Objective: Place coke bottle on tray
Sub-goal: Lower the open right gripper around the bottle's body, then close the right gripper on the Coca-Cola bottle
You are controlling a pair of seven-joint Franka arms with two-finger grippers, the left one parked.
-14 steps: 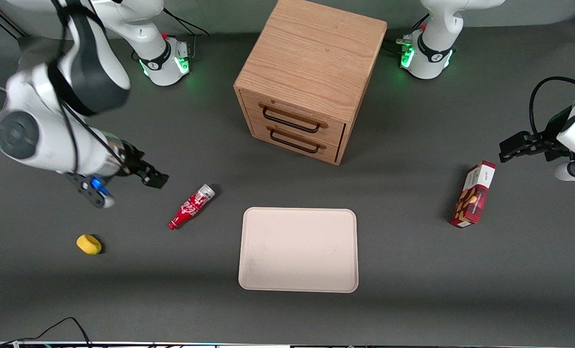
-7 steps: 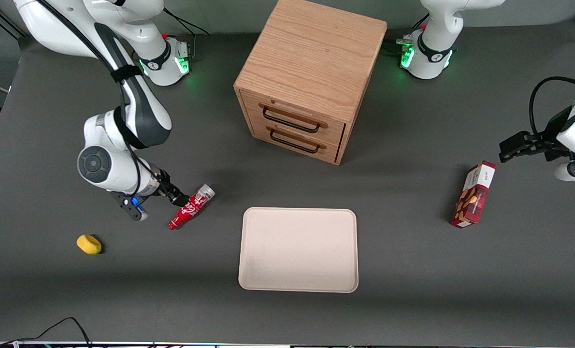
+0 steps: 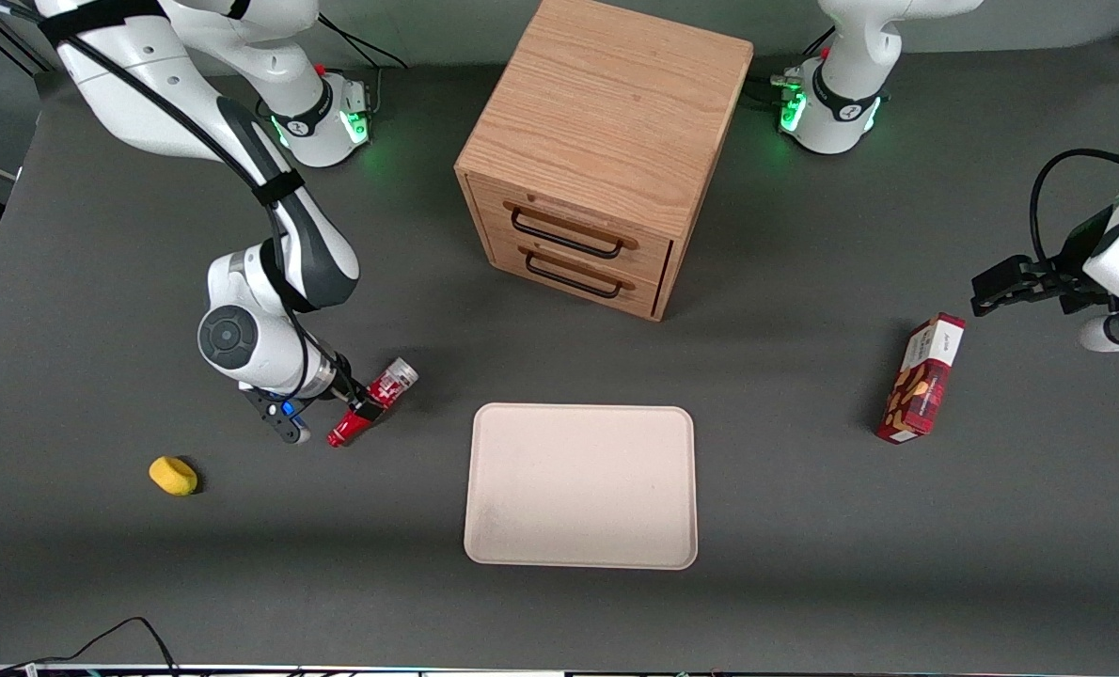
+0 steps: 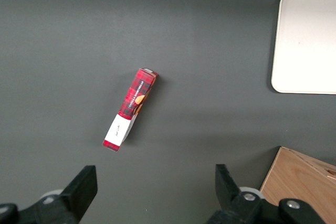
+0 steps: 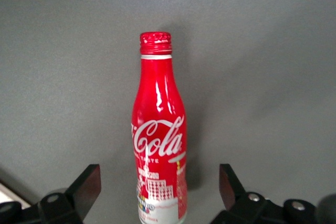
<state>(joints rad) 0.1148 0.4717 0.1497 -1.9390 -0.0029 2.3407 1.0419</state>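
Note:
The coke bottle lies on its side on the dark table, beside the cream tray toward the working arm's end, its red neck pointing nearer the front camera. My right gripper is low over the bottle's middle. In the right wrist view the gripper is open, one finger on each side of the bottle's lower body, not touching it. The tray holds nothing; its corner also shows in the left wrist view.
A wooden two-drawer cabinet stands farther from the front camera than the tray. A yellow object lies near the working arm's end. A red-and-white snack box lies toward the parked arm's end, also in the left wrist view.
My right arm has swung in and come down from the working arm's end of the table; the gripper now straddles the bottle. The bottle and tray have not moved.

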